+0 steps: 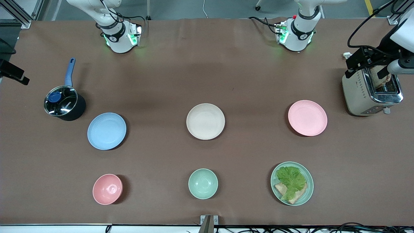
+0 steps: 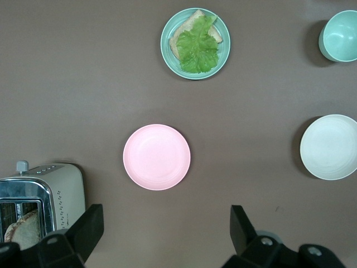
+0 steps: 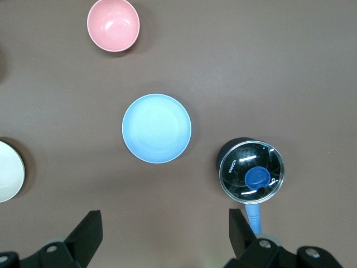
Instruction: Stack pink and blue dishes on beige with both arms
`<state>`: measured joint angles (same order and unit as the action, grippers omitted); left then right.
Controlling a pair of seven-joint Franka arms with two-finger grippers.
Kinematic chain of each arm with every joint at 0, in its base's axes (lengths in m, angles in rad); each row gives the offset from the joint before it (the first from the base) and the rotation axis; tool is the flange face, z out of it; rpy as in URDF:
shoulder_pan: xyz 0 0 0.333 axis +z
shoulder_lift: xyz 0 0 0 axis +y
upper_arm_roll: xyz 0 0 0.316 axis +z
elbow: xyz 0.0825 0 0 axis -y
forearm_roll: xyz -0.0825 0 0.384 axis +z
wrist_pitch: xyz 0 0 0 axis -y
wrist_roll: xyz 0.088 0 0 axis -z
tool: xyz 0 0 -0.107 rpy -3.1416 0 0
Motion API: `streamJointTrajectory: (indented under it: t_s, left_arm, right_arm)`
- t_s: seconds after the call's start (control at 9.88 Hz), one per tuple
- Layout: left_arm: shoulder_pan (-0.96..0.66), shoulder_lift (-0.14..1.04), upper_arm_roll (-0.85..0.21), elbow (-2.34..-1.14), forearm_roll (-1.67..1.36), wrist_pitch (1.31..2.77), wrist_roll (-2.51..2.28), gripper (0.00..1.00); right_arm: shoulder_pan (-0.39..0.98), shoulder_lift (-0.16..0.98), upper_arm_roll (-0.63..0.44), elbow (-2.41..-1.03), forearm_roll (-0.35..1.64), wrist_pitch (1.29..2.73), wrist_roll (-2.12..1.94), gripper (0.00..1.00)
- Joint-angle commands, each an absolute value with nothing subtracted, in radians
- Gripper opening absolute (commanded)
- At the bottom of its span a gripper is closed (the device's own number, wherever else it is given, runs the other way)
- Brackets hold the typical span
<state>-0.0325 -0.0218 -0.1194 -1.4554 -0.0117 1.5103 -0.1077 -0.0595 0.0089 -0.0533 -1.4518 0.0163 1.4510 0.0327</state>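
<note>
The beige plate lies in the middle of the table. The pink plate lies beside it toward the left arm's end, and the blue plate toward the right arm's end. All three lie apart with nothing on them. High over the table near its base, my left gripper is open and holds nothing; the pink plate shows below it. My right gripper hangs likewise near its own base, open with nothing in it, with the blue plate below.
Nearer the front camera stand a pink bowl, a mint-green bowl and a mint-green plate with lettuce and bread. A lidded pot stands by the blue plate. A toaster stands by the pink plate, under a black device.
</note>
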Motion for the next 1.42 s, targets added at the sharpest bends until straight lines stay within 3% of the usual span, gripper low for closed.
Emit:
streamJointTrajectory:
  t_s: [0.0,0.41,0.61,0.81,1.01,1.32]
  left_arm:
    - [-0.025,-0.018,-0.124,-1.479,-0.009,1.496,-0.091,1.00]
    - [-0.025,0.008,-0.068,-1.477,-0.055,1.497,-0.090,1.00]
    - [-0.023,0.053,-0.008,-1.483,-0.087,1.499,-0.083,1.00]
    - [-0.021,0.107,0.041,-1.563,-0.087,1.602,0.039,1.00]
    - [-0.021,0.170,0.081,-1.647,-0.089,1.681,0.208,1.00]
    - [0.038,0.271,0.086,-1.836,-0.142,2.001,0.445,1.00]
  right_arm:
    - [-0.052,0.005,-0.060,-1.450,0.014,1.437,0.032,1.00]
    - [-0.054,0.012,-0.061,-1.450,0.009,1.442,0.023,1.00]
    - [-0.052,0.072,-0.061,-1.448,-0.011,1.448,0.020,1.00]
    - [-0.048,0.162,-0.063,-1.469,-0.014,1.482,0.020,1.00]
    - [-0.048,0.190,-0.078,-1.642,-0.006,1.706,-0.012,1.00]
    - [-0.058,0.238,-0.100,-1.932,0.029,2.117,-0.075,1.00]
